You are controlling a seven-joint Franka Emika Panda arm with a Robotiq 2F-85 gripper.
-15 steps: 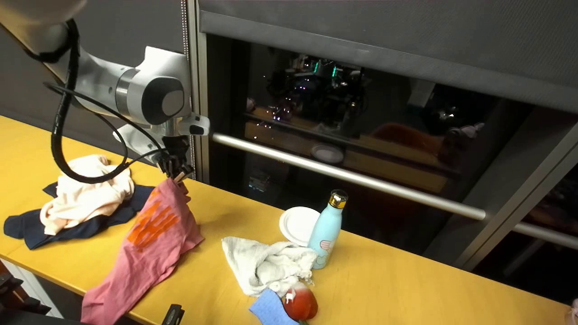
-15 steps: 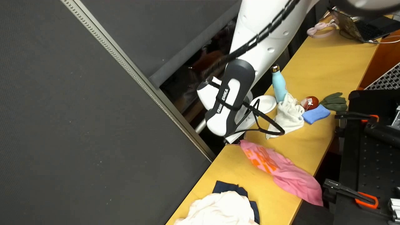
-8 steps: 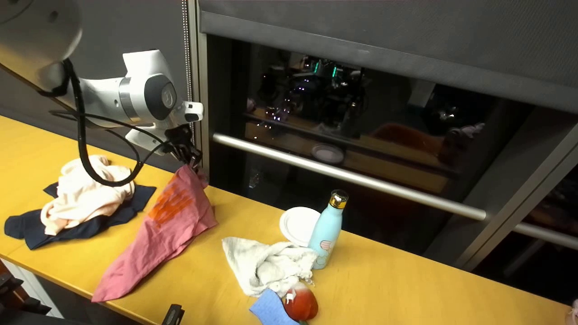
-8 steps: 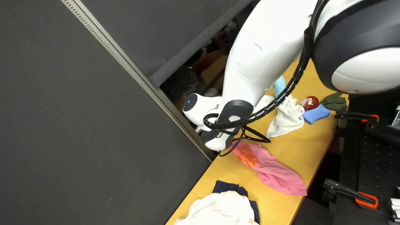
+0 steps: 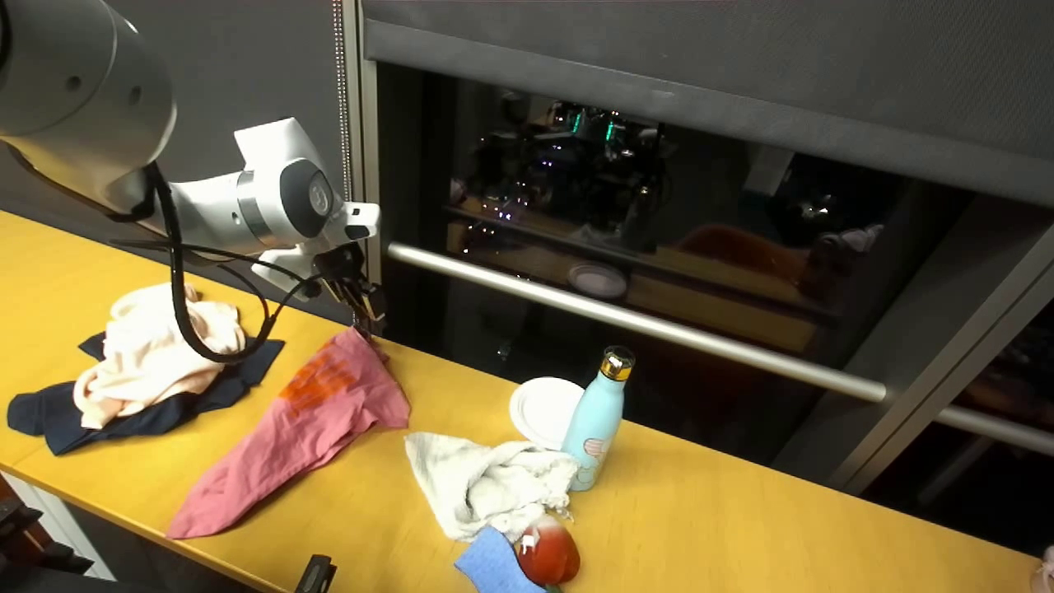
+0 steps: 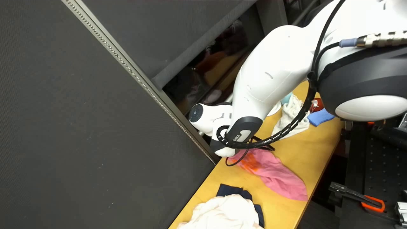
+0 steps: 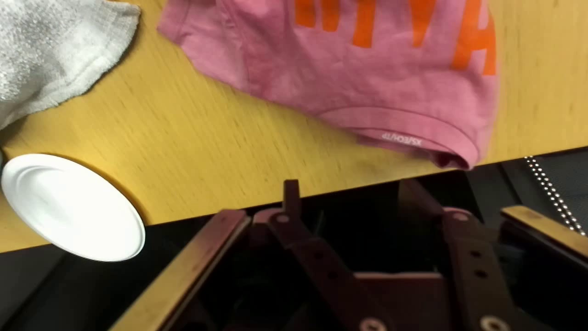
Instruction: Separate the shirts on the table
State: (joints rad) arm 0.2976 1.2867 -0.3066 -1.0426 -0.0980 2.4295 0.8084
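A pink shirt with orange lettering (image 5: 300, 424) lies stretched across the table, from the window-side edge to about the front edge. The wrist view shows the collar of this pink shirt (image 7: 404, 124) at the far edge. My gripper (image 7: 349, 195) is open, its fingers apart with nothing between them. In an exterior view the gripper (image 5: 372, 303) hangs just above the shirt's collar end, apart from it. A cream shirt (image 5: 165, 350) lies crumpled on top of a navy shirt (image 5: 144, 424), left of the pink one. Both also show in an exterior view, cream (image 6: 227, 213) over navy (image 6: 229, 190).
A grey-white cloth (image 5: 486, 482), a white plate (image 5: 539, 409) and a light blue bottle (image 5: 594, 428) stand right of the pink shirt. A blue cloth (image 5: 498, 564) and a red round item (image 5: 547, 556) lie nearer the front. The window rail (image 5: 626, 317) runs behind the table.
The arm drew the pink shirt toward the window and right, its lower end sliding up from over the front edge. Then the gripper opened, and the collar end dropped onto the table.
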